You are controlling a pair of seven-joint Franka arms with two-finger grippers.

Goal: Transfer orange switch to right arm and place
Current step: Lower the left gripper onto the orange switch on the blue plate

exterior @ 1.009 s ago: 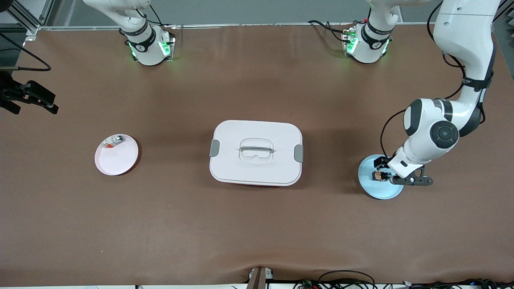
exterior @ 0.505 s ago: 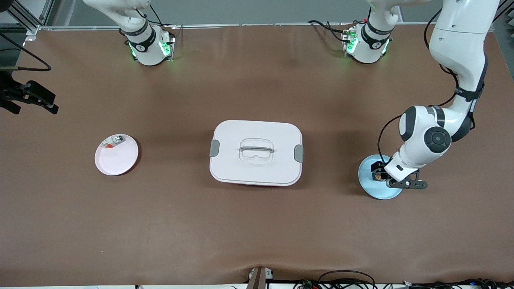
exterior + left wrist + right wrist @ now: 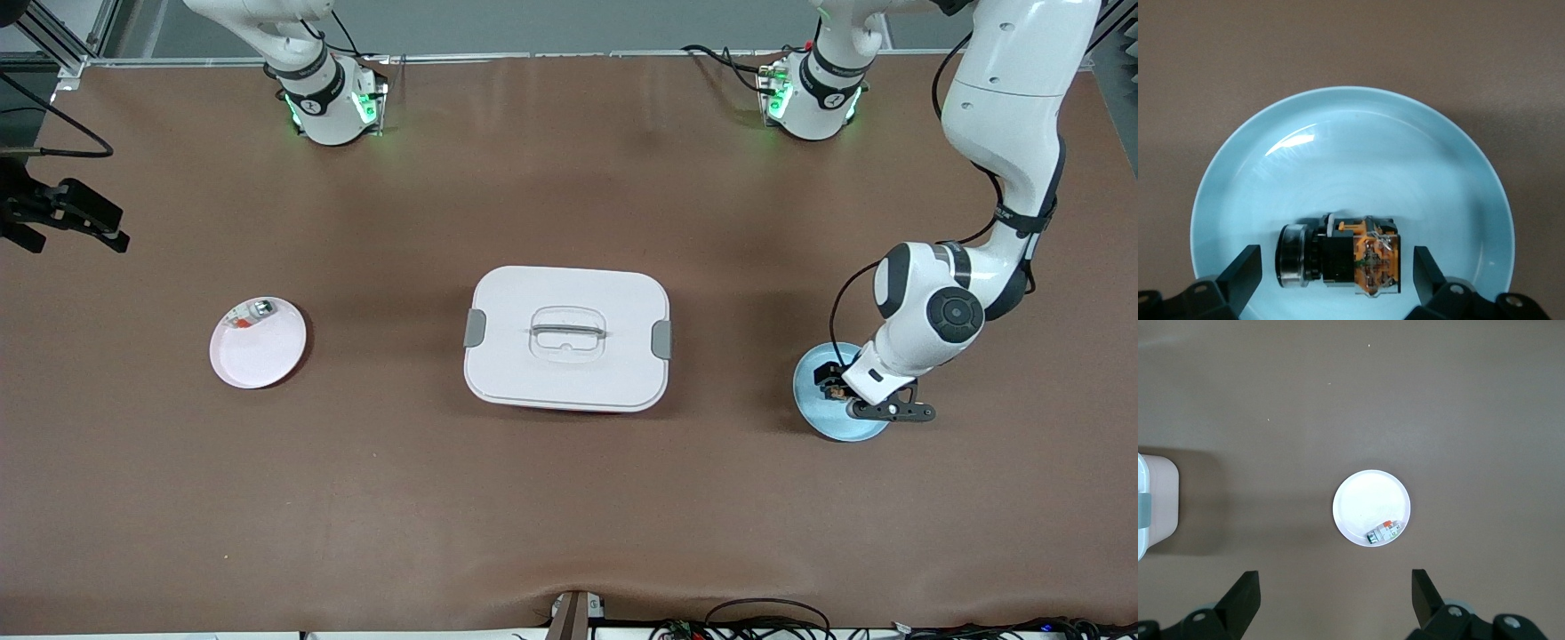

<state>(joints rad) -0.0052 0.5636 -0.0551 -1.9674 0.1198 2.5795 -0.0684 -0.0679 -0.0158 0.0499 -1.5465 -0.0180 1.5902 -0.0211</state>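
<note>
The orange switch (image 3: 1355, 260), a small black block with an orange-tan part and a silvery cap, lies on its side on the light blue plate (image 3: 1351, 140). The plate (image 3: 822, 420) sits at the left arm's end of the table. My left gripper (image 3: 1337, 270) is low over the plate, open, one finger on each side of the switch and apart from it. In the front view the left gripper (image 3: 840, 389) covers much of the switch (image 3: 833, 389). My right gripper (image 3: 1336, 587) is open and empty, high over the table, and shows at the left edge of the front view.
A white lidded box (image 3: 567, 338) with grey latches stands mid-table. A pinkish-white plate (image 3: 258, 356) at the right arm's end holds a small silvery-white piece (image 3: 253, 311); both show in the right wrist view, plate (image 3: 1361, 497) and piece (image 3: 1383, 532).
My left arm has come down and shifted slightly toward the table's middle, bringing its open fingers around the switch on the blue plate. The switch has not moved.
</note>
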